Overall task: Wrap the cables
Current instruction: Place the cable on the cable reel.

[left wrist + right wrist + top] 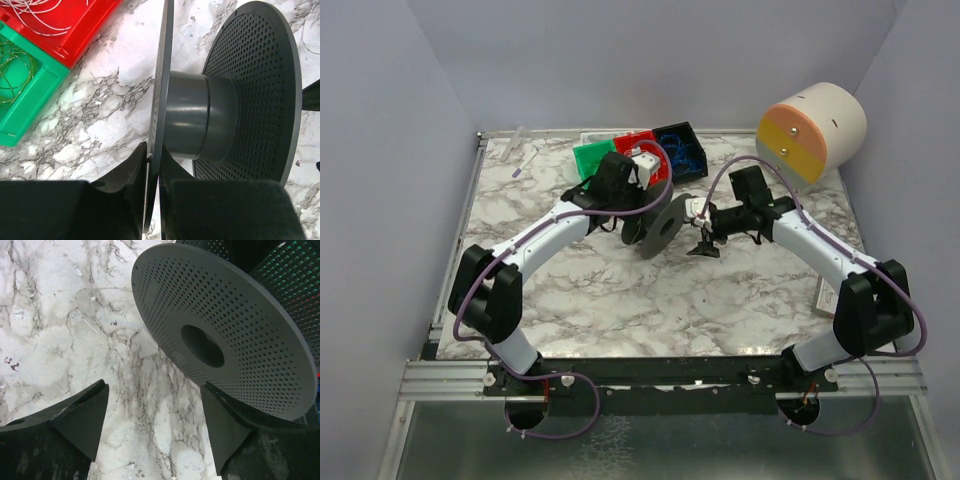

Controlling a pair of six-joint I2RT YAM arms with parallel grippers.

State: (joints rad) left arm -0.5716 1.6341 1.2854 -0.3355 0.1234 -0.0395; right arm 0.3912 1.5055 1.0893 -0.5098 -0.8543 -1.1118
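Note:
A dark grey perforated spool (658, 228) is held up mid-table. My left gripper (154, 150) is shut on the near flange (162, 75), one finger on each face beside the hub (195, 117). My right gripper (154, 385) hangs open over bare marble, its right finger (225, 425) just under the other flange (225, 325). Cables lie coiled in bins: whitish (40, 12) in the red one, green (12, 65) in the green one, blue (682, 152) in the dark one. A faint thin whitish cable loop (100, 289) lies on the marble near the spool.
The green bin (592, 158), red bin (638, 143) and dark bin (670, 135) stand in a row at the back. A large cream, yellow and pink cylinder (812, 130) sits at the back right. A clear tube (525, 155) lies back left. Purple walls enclose the table.

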